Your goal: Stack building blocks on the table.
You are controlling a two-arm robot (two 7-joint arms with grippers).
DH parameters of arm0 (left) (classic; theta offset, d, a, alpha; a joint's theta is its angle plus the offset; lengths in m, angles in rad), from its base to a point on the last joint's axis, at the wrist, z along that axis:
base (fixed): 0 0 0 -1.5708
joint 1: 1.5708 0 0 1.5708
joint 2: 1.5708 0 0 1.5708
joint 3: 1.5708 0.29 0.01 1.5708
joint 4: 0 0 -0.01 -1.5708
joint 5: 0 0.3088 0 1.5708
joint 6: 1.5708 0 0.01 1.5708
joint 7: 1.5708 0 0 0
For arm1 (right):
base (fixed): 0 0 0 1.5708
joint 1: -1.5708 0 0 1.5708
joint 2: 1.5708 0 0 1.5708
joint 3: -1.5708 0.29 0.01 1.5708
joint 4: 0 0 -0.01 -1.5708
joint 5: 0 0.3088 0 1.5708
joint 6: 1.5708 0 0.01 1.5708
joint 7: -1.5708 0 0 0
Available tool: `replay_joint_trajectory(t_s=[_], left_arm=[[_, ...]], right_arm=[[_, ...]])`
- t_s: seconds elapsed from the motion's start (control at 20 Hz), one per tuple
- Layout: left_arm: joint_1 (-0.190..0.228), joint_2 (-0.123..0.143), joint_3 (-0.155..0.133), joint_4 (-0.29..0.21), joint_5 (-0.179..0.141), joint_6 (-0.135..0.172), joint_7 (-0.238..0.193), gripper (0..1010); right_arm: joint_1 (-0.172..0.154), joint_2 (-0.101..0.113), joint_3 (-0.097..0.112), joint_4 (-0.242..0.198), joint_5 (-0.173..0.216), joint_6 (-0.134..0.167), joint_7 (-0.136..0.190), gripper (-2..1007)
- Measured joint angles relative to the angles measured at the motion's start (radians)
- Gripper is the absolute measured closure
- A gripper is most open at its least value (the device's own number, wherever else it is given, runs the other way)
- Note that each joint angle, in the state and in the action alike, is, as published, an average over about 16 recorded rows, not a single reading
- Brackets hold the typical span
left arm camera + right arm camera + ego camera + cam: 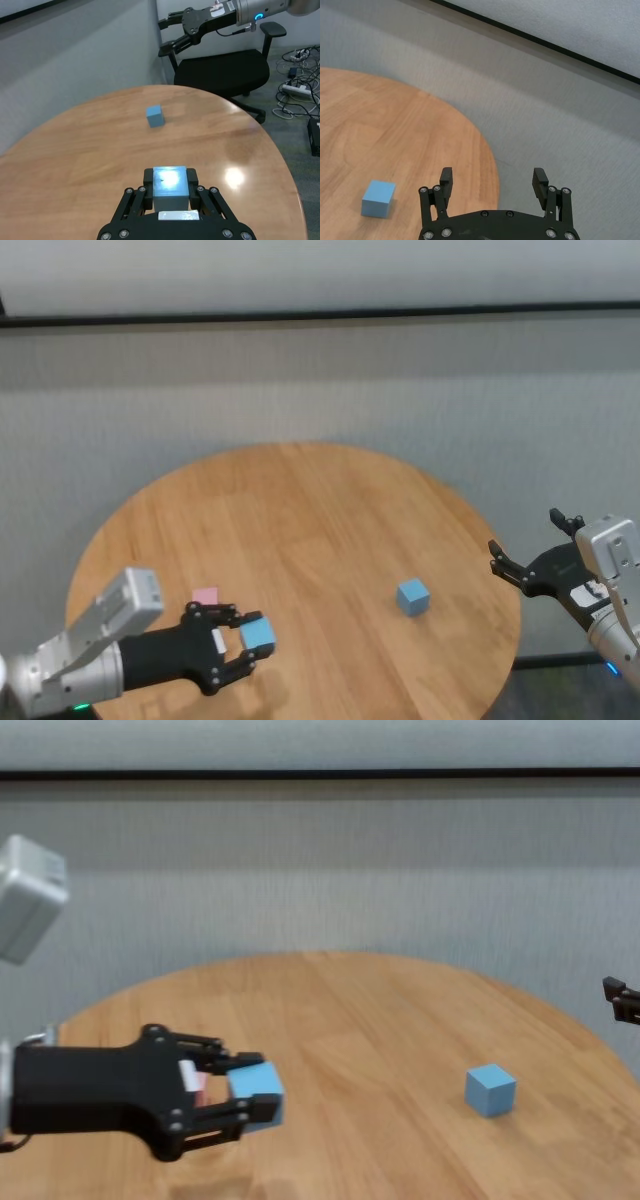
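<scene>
Left tool (243, 645): closed on a blue cube (258, 634), held level above the counter (300, 510).
Right tool (535, 550): wide open, empty, beside the counter.

Black swivel office chair with padded fabric seat (220, 70): upper centre-right of the left wrist view; armrest pad (273, 29) at upper right, star-base legs lower right of the seat.

White power strip (295, 89) with tangled cables (302, 62): right edge of the left wrist view, on grey carpet floor (295, 145).

Black box-shaped device (315, 136): far right edge, partly cut off; type cannot be told.

Pale grey textured wall (320, 390): fills the middle band of the head view.

Black horizontal strip (320, 316): runs across the wall near the top of the head view; also crosses the upper right of the right wrist view.
</scene>
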Motion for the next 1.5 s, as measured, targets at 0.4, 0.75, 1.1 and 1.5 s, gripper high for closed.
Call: replay_joint_trajectory(t_s=[0.4, 0.75, 1.1, 1.5], left_arm=[[-0.04, -0.043, 0.024, -0.006, 0.041, 0.054, 0.045, 610], [-0.087, -0.096, 0.041, 0.048, 0.069, 0.083, 0.075, 610], [-0.126, -0.154, 0.056, 0.123, 0.088, 0.084, 0.087, 610], [-0.171, -0.223, 0.068, 0.233, 0.094, 0.061, 0.083, 610]], right_arm=[[0.0, 0.0, 0.0, 0.0, 0.0, 0.0, 0.0, 0], [0.0, 0.0, 0.0, 0.0, 0.0, 0.0, 0.0, 0], [0.0, 0.0, 0.0, 0.0, 0.0, 0.0, 0.0, 0], [0.0, 0.0, 0.0, 0.0, 0.0, 0.0, 0.0, 0]])
